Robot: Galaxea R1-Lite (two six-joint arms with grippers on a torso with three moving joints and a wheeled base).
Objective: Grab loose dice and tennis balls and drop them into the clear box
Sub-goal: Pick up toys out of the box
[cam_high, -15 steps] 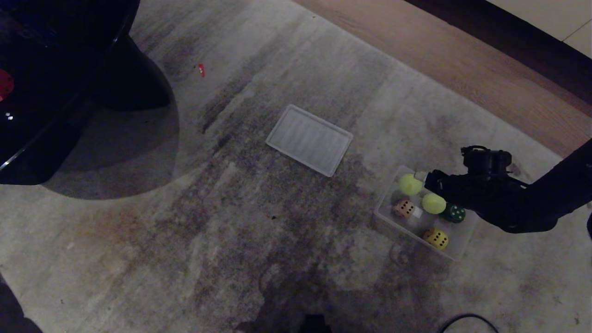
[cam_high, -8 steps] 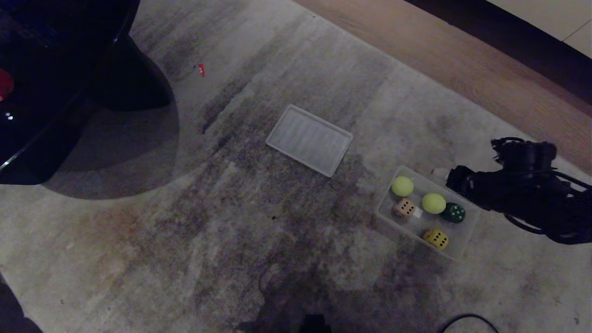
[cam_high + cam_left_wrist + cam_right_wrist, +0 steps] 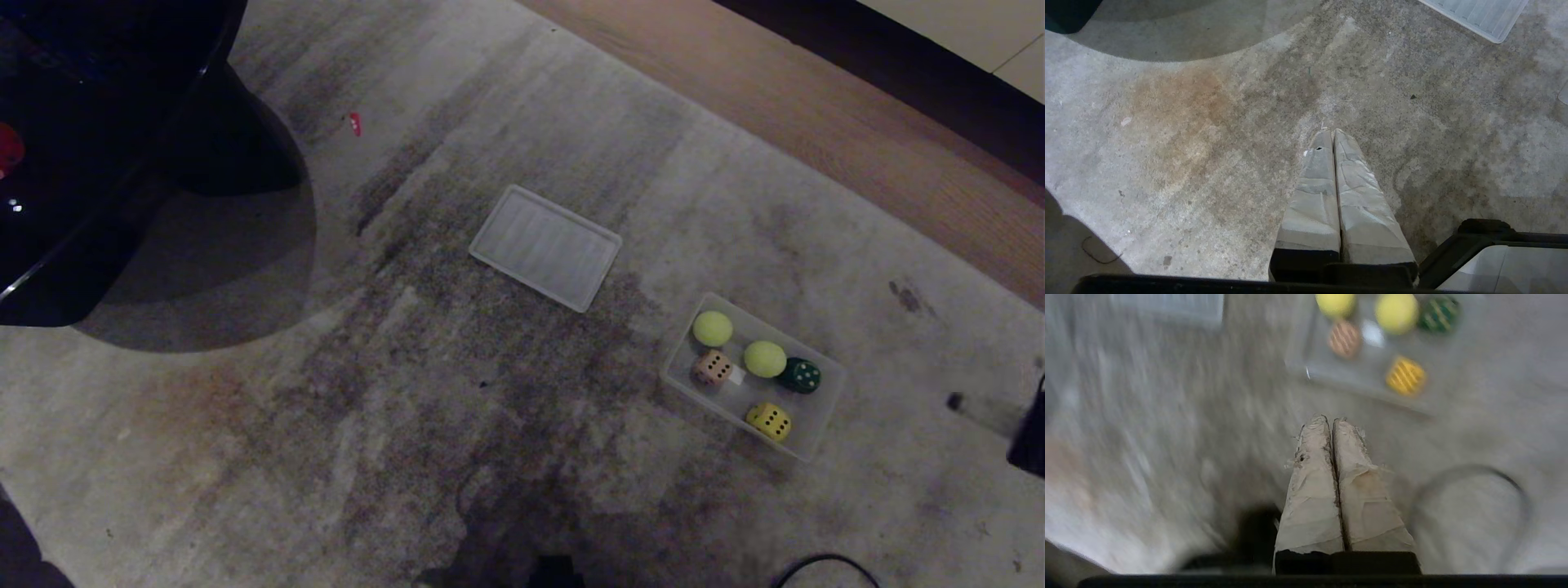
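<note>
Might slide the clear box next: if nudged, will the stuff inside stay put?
Probably not. The two tennis balls are round and would likely roll. The yellow die has rounded corners and bare floor around it, so may tumble. The clear box looks shallow.

Clear box (image 3: 826, 408) on the rug (image 3: 408, 367), two tennis balls (image 3: 713, 328) and three dice (image 3: 769, 420) inside it, ribbed lid (image 3: 545, 247) behind-left of the box

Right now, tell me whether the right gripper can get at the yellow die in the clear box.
Probably yes: the yellow die lies uncovered in the open clear box, nothing above it, but the right gripper is shut and apart from it.
</note>
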